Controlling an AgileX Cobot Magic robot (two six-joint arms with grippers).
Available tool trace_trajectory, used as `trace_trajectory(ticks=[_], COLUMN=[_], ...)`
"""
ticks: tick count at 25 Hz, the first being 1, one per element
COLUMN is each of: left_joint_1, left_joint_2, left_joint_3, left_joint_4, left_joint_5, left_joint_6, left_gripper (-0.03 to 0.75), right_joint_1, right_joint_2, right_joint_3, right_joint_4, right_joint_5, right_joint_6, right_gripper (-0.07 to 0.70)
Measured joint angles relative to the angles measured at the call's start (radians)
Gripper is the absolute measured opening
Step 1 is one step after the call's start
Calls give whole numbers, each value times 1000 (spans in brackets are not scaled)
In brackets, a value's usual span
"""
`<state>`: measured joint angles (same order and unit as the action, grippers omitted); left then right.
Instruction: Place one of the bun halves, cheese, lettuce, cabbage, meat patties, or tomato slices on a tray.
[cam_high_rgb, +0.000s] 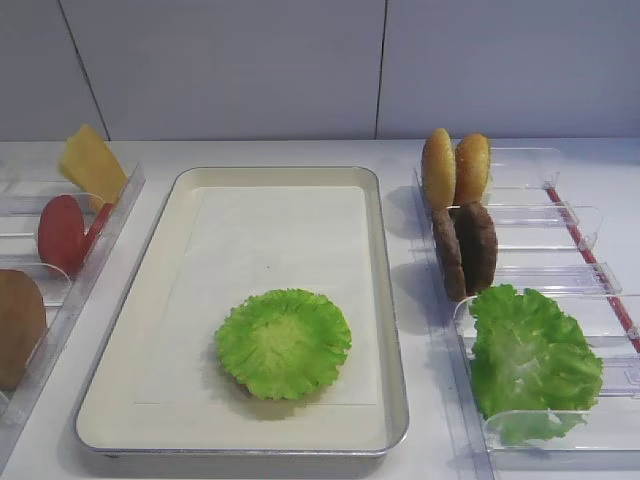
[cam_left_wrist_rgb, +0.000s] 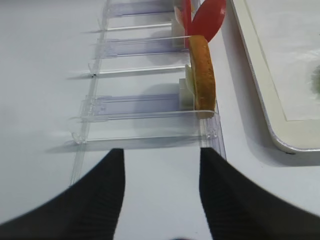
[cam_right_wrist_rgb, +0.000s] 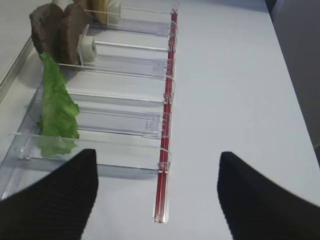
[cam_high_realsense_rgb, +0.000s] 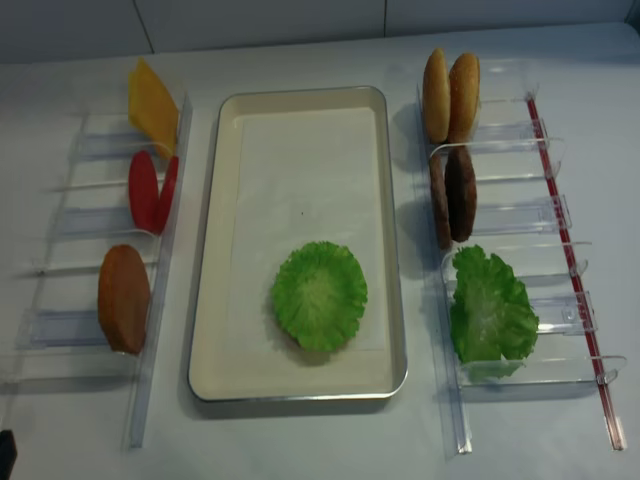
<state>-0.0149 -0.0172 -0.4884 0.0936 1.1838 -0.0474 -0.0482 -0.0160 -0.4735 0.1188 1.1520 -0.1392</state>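
Note:
The frilly round lettuce (cam_high_rgb: 283, 342) lies flat on the paper in the near half of the silver tray (cam_high_rgb: 135, 340), also shown from above as lettuce (cam_high_realsense_rgb: 320, 295) on tray (cam_high_realsense_rgb: 212, 300). Left racks hold cheese (cam_high_realsense_rgb: 152, 105), tomato slices (cam_high_realsense_rgb: 150, 190) and a bun half (cam_high_realsense_rgb: 124, 298). Right racks hold two bun halves (cam_high_realsense_rgb: 450, 95), meat patties (cam_high_realsense_rgb: 452, 195) and a heap of green leaves (cam_high_realsense_rgb: 490, 315), perhaps the cabbage. My left gripper (cam_left_wrist_rgb: 162, 151) is open and empty before the bun half (cam_left_wrist_rgb: 202, 75). My right gripper (cam_right_wrist_rgb: 157, 155) is open and empty near the leaves (cam_right_wrist_rgb: 57, 107).
Clear plastic racks (cam_high_rgb: 560, 290) flank the tray on both sides. A red strip (cam_right_wrist_rgb: 167, 125) runs along the right rack's outer edge. The tray's corner (cam_left_wrist_rgb: 280, 135) lies right of the left gripper. Only the left gripper's tip shows in one of the overhead views.

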Motion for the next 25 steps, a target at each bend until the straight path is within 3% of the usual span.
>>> trace_trajectory(ticks=[25], left_joint_1=[0], left_joint_2=[0], left_joint_3=[0], left_joint_4=[0], left_joint_5=[0], left_joint_6=[0], left_gripper=[340], right_joint_1=[0], right_joint_2=[0], right_joint_3=[0], right_joint_4=[-2], right_joint_5=[-5], right_joint_6=[2], right_gripper=[483])
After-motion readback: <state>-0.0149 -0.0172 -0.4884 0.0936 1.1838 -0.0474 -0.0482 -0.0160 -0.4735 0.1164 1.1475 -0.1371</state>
